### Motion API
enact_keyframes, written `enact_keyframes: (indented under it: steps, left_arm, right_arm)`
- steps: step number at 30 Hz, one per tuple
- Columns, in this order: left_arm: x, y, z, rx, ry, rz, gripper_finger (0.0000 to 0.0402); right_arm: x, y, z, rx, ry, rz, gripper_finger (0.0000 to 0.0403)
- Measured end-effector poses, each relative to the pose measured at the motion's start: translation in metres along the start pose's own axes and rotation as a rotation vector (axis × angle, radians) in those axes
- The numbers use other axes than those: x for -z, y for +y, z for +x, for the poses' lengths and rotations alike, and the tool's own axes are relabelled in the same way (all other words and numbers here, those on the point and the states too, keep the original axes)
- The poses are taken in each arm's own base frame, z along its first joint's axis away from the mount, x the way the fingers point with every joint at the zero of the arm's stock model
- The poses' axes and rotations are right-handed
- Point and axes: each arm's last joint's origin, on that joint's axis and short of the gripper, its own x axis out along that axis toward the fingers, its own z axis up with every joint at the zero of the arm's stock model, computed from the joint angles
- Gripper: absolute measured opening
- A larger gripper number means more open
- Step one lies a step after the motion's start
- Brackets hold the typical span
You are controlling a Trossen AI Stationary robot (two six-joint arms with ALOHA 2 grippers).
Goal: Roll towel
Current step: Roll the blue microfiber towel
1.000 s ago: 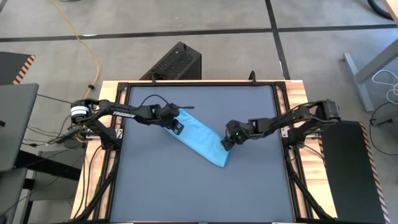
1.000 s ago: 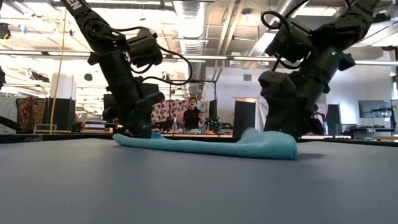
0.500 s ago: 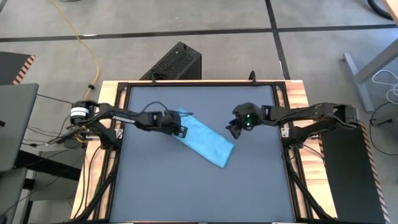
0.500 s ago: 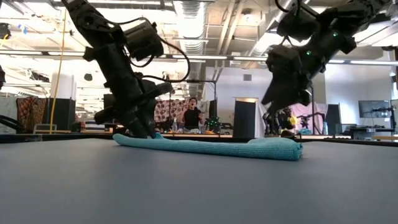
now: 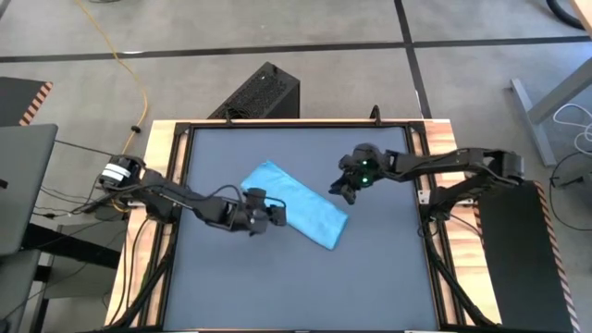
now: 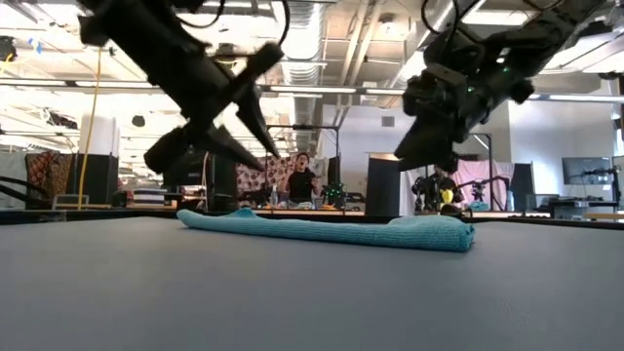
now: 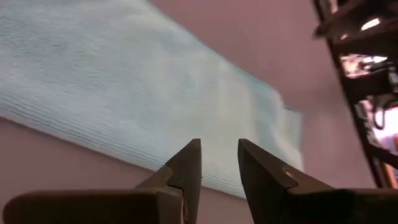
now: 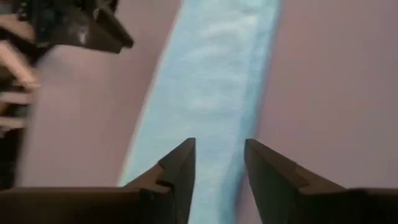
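Both arms are dark, near-black, built of slim jointed links with black cables looping loosely alongside them. The left arm [image 5: 176, 196] carries a white and silver ring at its base joint. The right arm [image 5: 444, 163] shows a small green light on its wrist housing near the right gripper [image 5: 339, 191]. The left gripper [image 5: 276, 218] ends in two dark, wedge-shaped fingers [image 7: 186, 168] tapering to blunt tips; the right fingers [image 8: 180, 165] have the same stepped, matte profile

Overhead, table-level and 2 close wrist views, all on towel [image 5: 296, 203].
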Motion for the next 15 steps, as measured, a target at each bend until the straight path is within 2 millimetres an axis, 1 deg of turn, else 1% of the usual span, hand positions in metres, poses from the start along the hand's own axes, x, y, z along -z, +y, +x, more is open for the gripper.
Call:
enact_keyframes:
  steps: [3,5,6,7,10,12,15]
  left_arm:
    - [0.007,-0.009,-0.008,0.035,-0.008,0.021,0.0093]
    - [0.011,-0.012,-0.012,0.050,-0.010,0.057,0.0093]
    - [0.012,-0.013,-0.015,0.054,-0.011,0.079,0.0093]
    - [0.012,-0.013,-0.017,0.057,-0.013,0.102,0.0093]
    - [0.011,-0.016,-0.026,0.074,-0.008,0.137,0.0093]
    - [0.010,-0.017,-0.034,0.073,-0.014,0.168,0.0093]
    - [0.009,-0.013,-0.046,0.036,-0.027,0.202,0.0093]
  right_arm:
    - [-0.008,0.003,0.018,-0.077,0.014,0.039,0.0096]
    - [-0.020,0.010,0.030,-0.118,0.011,0.010,0.0046]
    - [-0.030,0.016,0.036,-0.140,-0.002,-0.025,0.0025]
    - [-0.040,0.023,0.042,-0.157,-0.012,-0.058,0.0016]
    - [-0.071,0.039,0.060,-0.198,-0.011,-0.104,0.0019]
    - [-0.088,0.045,0.074,-0.214,0.022,-0.147,0.0018]
    - [-0.107,0.046,0.097,-0.197,0.087,-0.197,0.0014]
